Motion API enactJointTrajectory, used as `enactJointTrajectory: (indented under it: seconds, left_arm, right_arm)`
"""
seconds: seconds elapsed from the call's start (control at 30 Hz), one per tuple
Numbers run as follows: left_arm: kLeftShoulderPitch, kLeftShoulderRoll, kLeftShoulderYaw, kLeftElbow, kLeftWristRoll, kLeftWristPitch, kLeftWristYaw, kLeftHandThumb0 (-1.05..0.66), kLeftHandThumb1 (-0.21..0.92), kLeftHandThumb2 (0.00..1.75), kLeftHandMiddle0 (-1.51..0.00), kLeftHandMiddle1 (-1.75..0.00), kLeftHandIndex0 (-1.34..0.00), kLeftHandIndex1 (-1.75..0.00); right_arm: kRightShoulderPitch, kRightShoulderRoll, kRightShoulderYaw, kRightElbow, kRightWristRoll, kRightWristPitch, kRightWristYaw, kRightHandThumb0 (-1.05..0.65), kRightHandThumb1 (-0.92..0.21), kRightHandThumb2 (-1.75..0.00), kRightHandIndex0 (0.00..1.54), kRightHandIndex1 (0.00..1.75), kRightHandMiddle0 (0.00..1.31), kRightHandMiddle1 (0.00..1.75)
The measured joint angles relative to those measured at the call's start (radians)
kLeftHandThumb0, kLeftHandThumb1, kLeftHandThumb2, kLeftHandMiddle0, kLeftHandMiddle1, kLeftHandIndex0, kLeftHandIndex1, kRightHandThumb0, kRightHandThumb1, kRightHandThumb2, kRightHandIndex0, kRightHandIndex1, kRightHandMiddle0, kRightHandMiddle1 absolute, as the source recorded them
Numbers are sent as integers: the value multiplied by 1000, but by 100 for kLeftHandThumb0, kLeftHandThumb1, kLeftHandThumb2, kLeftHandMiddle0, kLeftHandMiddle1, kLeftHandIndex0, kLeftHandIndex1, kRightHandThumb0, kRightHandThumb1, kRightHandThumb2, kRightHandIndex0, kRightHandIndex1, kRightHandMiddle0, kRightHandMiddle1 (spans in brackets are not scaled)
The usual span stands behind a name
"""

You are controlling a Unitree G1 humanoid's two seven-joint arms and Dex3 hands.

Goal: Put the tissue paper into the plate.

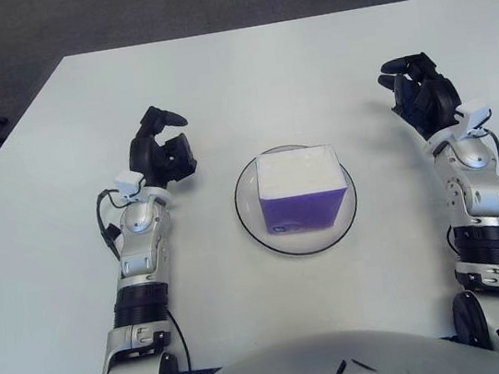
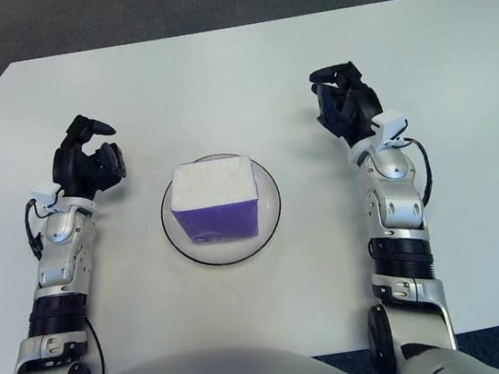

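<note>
Tissue pack (image 1: pixel 302 194) sitting inside plate (image 1: pixel 250 215), mid-counter (image 1: pixel 243 76). Left hand (image 1: pixel 161 149) at 9 o'clock of the pack, well apart, dark fingers curled, gripping nothing. Right hand (image 1: pixel 420 95) at 2 o'clock of the pack, well apart, fingers curled inward, empty as well. Pack boxy, soft-cornered, white on top, glossy purple on the front face with a small label. Plate round, shallow, clear with a dark rim. Counter flat, matte white.
</note>
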Motion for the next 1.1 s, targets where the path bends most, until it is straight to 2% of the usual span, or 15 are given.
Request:
enactJointTrajectory:
  seconds: [0.23, 0.53, 0.83, 1.1]
  left_arm:
    - [12, 2, -12, -20, 0, 0, 0, -43, 48, 112, -126, -175, -49, -175]
    - [28, 8, -27, -47, 1, 5, 3, -44, 45, 115, -126, -175, -51, -175]
    - [34, 9, -29, -57, 1, 8, 5, -44, 43, 117, -126, -175, -52, -175]
    - [36, 9, -30, -67, 1, 13, 5, -44, 45, 116, -127, -175, -51, -175]
  right_arm:
    - [9, 14, -5, 2, 0, 11, -29, -37, -79, -71, 44, 143, 28, 175]
    - [24, 41, 0, 2, 0, 36, -64, -39, -66, -88, 57, 153, 36, 175]
    - [40, 48, 17, 4, -1, 37, -83, -41, -57, -99, 67, 171, 42, 175]
    - [52, 48, 46, 17, -1, 36, -77, -42, -52, -105, 80, 174, 45, 175]
